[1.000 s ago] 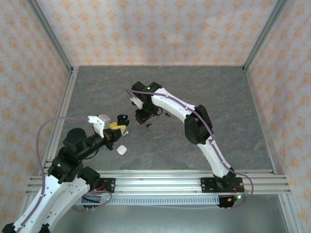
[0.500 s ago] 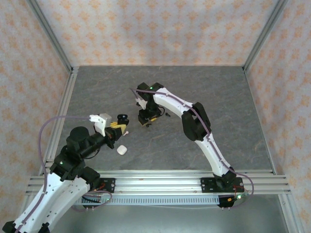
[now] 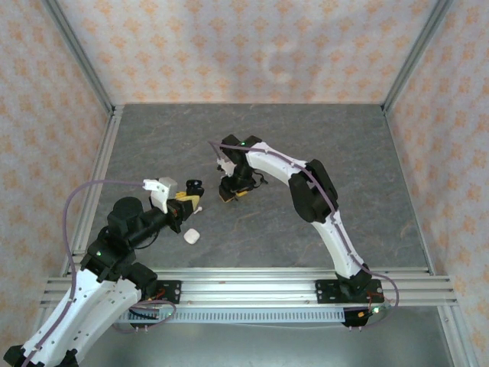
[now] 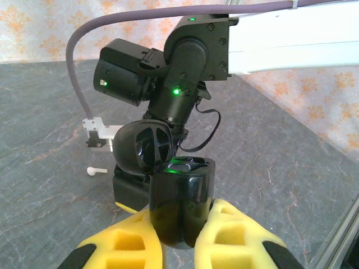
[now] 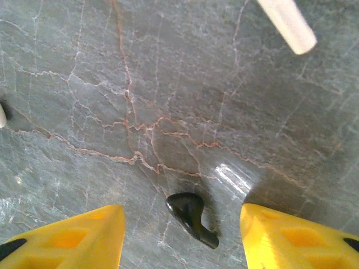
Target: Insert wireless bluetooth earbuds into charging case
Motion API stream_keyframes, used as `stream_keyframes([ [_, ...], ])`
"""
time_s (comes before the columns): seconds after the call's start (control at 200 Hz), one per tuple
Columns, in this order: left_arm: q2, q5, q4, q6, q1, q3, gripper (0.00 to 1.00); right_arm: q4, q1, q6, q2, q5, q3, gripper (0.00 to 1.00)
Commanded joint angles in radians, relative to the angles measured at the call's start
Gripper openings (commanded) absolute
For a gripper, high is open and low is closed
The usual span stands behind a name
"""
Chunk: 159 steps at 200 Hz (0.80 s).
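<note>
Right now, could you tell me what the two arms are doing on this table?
The left gripper is shut on an open black charging case, holding it upright with its lid flipped back. The right gripper hangs low over the table with its jaws open on either side of a black earbud, which lies on the surface and is not yet gripped. A white earbud lies loose on the table beyond the case.

Left gripper [image 3: 187,201]: yellow fingers closed on black charging case [image 3: 194,186]. Right gripper [image 3: 228,196]: tips down at grey table [image 3: 344,153], just right of that case. 1 white rounded case [image 3: 191,237], near left gripper.
</note>
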Motion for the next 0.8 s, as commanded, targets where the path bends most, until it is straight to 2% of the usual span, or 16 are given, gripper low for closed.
stream_keyframes([
  [0.0, -0.004, -0.013, 0.034, -0.016, 0.005, -0.006, 0.0, -0.039, 0.014, 0.05, -0.035, -0.057, -0.079, 0.56],
  [0.33, -0.006, -0.019, 0.026, -0.014, 0.005, -0.008, 0.0, -0.027, 0.022, 0.111, -0.069, -0.048, -0.109, 0.55],
  [0.791, -0.023, -0.023, 0.0, 0.005, 0.005, -0.012, 0.0, -0.064, 0.033, 0.162, -0.083, -0.029, -0.06, 0.54],
])
